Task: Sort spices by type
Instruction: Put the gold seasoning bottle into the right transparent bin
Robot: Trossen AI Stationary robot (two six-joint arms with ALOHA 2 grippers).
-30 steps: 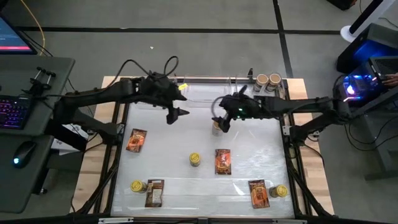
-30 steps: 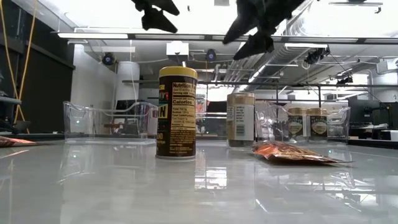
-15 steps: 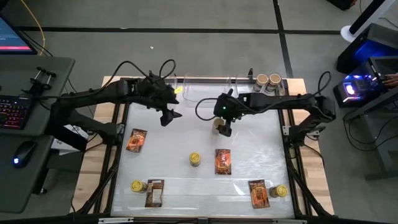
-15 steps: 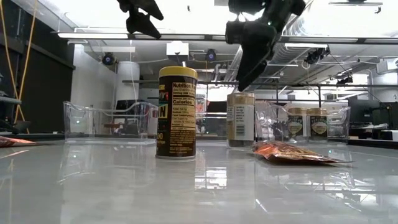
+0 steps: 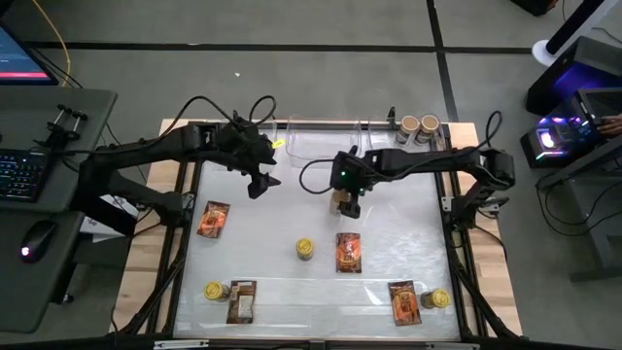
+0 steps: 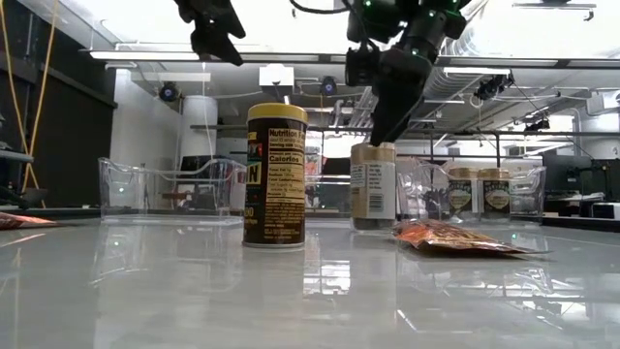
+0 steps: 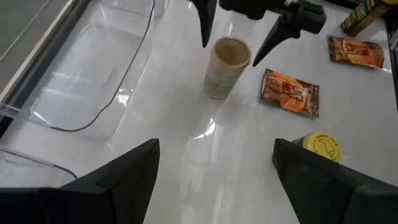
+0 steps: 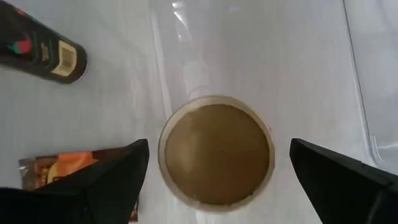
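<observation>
A tan-lidded jar [image 5: 340,203] stands upright on the white table, right of the middle; it also shows in the low view [image 6: 373,186]. My right gripper [image 8: 219,146] is open and points down over it, one finger on each side of the tan lid [image 8: 216,152], apart from it. My left gripper [image 5: 259,185] is open and empty, in the air to the jar's left. Two more tan-lidded jars [image 5: 419,125] stand in a clear bin at the far right. Yellow-lidded jars [image 5: 305,250] [image 5: 215,290] [image 5: 436,299] and several printed packets [image 5: 348,251] are spread over the near half.
A clear bin [image 7: 93,81] stands at the table's far edge, behind both grippers. A packet [image 5: 213,219] lies near the left edge, and others [image 5: 240,299] [image 5: 404,301] lie along the near edge. In the low view the yellow-lidded jar [image 6: 276,174] stands left of the tan-lidded one.
My right gripper has come down over the tan-lidded jar and tipped until its fingers point down beside the lid. My left gripper has drawn a little toward the table's left edge.
</observation>
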